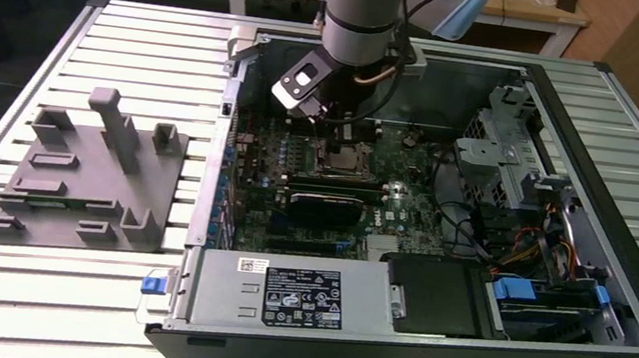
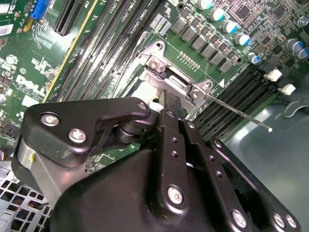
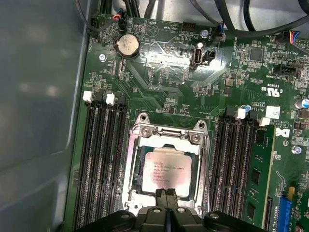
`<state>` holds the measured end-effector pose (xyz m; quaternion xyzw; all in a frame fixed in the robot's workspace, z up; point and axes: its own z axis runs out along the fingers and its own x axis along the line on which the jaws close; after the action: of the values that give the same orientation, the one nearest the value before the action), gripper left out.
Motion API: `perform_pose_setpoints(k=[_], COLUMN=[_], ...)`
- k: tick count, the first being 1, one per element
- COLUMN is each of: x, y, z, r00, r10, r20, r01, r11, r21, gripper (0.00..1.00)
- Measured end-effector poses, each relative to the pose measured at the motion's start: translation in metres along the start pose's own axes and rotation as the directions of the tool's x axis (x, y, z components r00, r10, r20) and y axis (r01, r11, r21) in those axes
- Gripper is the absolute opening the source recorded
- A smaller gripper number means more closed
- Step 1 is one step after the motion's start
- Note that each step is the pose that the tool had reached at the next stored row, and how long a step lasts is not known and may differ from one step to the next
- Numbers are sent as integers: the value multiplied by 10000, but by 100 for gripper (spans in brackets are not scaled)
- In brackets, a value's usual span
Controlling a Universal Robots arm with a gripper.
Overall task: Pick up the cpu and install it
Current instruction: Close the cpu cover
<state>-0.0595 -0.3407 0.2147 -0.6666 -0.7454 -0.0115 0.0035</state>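
Note:
The cpu (image 3: pixel 165 175), a small silvery-beige square, lies flat inside the metal socket frame (image 3: pixel 135 126) on the green motherboard (image 3: pixel 159 96). In the first wrist view, my gripper (image 3: pixel 166 193) hangs over the chip's near edge. Its two black fingers are pressed together with nothing between them. The second wrist view shows the black fingers (image 2: pixel 172 104) coming down onto the socket frame (image 2: pixel 157 48), beside its thin metal lever (image 2: pixel 236 113), which sticks out sideways. In the exterior view the gripper (image 1: pixel 331 133) reaches down into the open computer case (image 1: pixel 616 113) just above the socket (image 1: pixel 346 159).
Rows of memory slots (image 3: pixel 101 159) flank the socket on both sides. Cables and a drive cage (image 1: pixel 509 155) fill the case toward the exterior view's right, and a power supply (image 1: pixel 282 292) sits at the front. A grey plastic tray with upright posts (image 1: pixel 85 179) stands on the slatted table at that view's left.

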Motion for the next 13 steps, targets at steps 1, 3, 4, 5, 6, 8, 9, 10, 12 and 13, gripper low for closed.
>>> perform_pose_setpoints(k=[1,3,4,5,6,8,9,10,12,13], x=[0,1,2,2,2,2,2,2,1,1], y=[-6,-16,-19,-23,-25,-27,-28,-29,-30,-31], z=[7,17,23,29,36,51,59,69,87,94], r00=[10000,10000,10000,10000,10000,10000,10000,10000,10000,10000], r10=[0,0,0,0,0,-1,-1,0,0,0], r20=[0,0,-1,0,0,0,0,-3,-10,-16], r01=[0,0,0,0,0,1,1,0,0,0], r11=[10000,10000,10000,10000,10000,10000,10000,10000,10000,10000], r21=[1,0,0,1,1,1,1,0,-1,-1], gripper=[11,11,11,11,11,11,11,11,11,11])
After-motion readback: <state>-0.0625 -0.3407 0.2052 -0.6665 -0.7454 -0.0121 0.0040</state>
